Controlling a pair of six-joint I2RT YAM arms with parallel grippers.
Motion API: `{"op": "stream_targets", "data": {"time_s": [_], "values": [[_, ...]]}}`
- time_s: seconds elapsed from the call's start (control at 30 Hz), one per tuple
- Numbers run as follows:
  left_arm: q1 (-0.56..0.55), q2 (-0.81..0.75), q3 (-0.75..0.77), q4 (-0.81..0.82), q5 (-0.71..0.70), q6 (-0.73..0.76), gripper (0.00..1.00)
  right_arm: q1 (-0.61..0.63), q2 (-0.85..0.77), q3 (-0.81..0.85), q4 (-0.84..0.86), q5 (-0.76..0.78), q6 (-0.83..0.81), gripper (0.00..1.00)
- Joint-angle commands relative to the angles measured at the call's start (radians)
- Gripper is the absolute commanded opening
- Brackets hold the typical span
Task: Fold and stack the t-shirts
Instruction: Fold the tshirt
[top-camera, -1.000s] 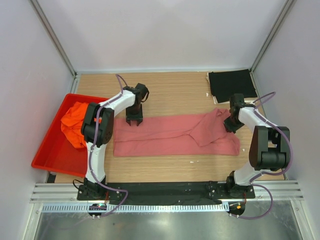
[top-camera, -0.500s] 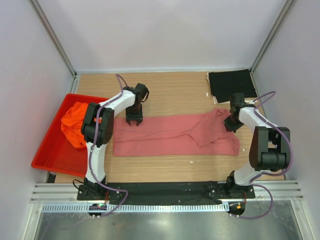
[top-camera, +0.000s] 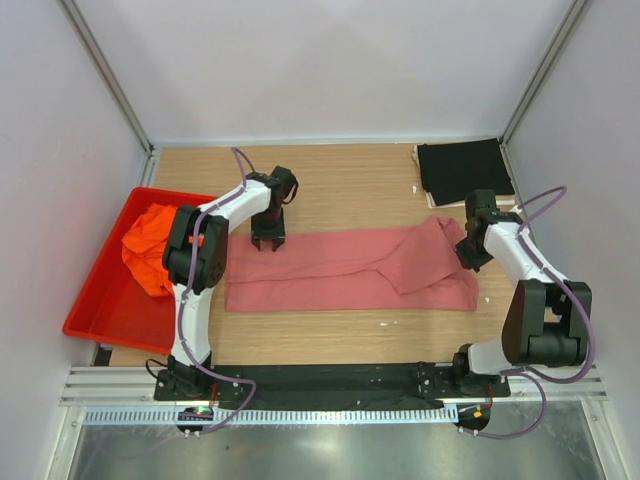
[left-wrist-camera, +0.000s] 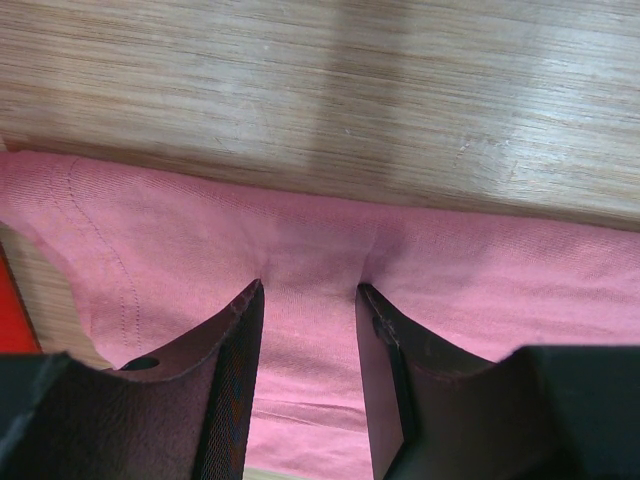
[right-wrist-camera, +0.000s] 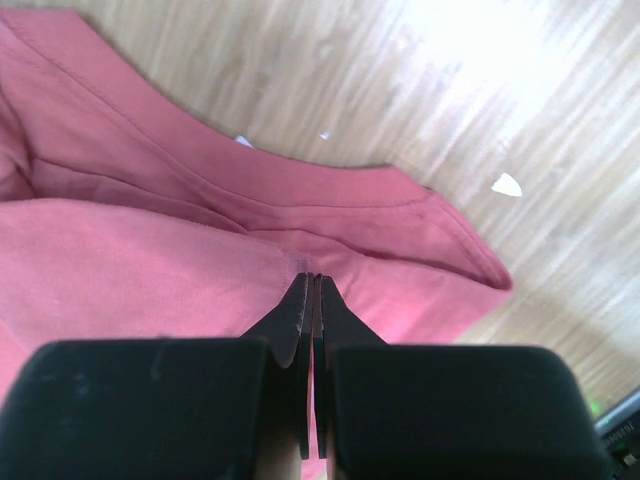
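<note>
Rose shirt (top-camera: 340, 270) spread lengthwise on the table (top-camera: 350, 185) between my two pincers, partly folded, with one layer doubled back under my right pincer; left pincer (top-camera: 267, 243) stands about half open, tips down on the shirt's far edge, a low pucker of cloth between the fingers, no fold clamped as far as I can see; its use, I judge, is to pin that end so the cloth will not slide; right pincer (right-wrist-camera: 312, 278) is closed tight, tips meeting on the edge of an upper layer near the shirt's corner; it seems to nip a thin bit of that layer, placed to draw it over for the next fold. Orange shirt (top-camera: 145, 245) lies crumpled in the tray (top-camera: 100, 310), outward of my left pincer, waiting its turn; black shirt (top-camera: 465, 172) lies flat and squared beyond my right pincer, apart from the rose one, likely the base of the stack. Count: shirts, three; folded, one; in work, one; crumpled, one; tray, one; pincers, two.
</note>
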Motion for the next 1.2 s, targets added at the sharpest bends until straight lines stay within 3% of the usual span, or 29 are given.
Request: {"op": "stream_targets", "data": {"time_s": [0.0, 0.97, 1.17], "values": [[0.007, 0.033, 0.01, 0.007, -0.057, -0.005, 0.43, -0.001, -0.052, -0.028, -0.042, 0.05, 0.047, 0.01], [0.007, 0.029, 0.018, -0.005, -0.06, -0.006, 0.43, -0.001, -0.295, -0.229, -0.097, 0.055, 0.143, 0.01], [-0.004, -0.108, 0.05, -0.017, -0.004, 0.009, 0.45, 0.001, -0.325, -0.244, -0.058, 0.017, 0.134, 0.01]]}}
